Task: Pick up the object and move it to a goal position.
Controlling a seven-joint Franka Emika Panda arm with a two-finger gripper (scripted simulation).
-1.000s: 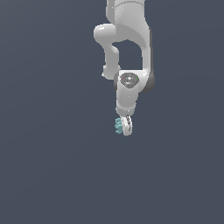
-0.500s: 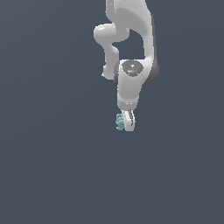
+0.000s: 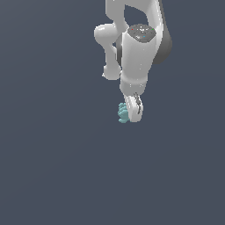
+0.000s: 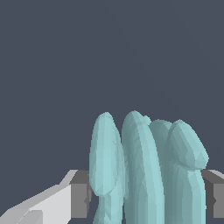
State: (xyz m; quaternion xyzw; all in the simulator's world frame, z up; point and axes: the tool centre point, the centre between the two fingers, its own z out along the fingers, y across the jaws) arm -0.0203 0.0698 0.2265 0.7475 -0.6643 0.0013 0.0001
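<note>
— Between the pads, what sits there?
— The object (image 4: 146,170), teal and ridged, with a grey pad (image 4: 80,199) pressed against each side.
— So the gripper (image 3: 131,115) is clamped on it?
— Yes. On the exterior view it hangs below the arm (image 3: 138,52), the object poking out toward that view's left.

Nothing here can be read. The white arm (image 3: 136,57) carries no lettering, brand or number; only a few tiny coloured specks sit on the round cap at its upper end, too small to make out as signs. The teal object (image 4: 144,170) has bare ridged surfaces with no label in either view. The plain dark grey backdrop around the arm shows no writing or marks.
</note>
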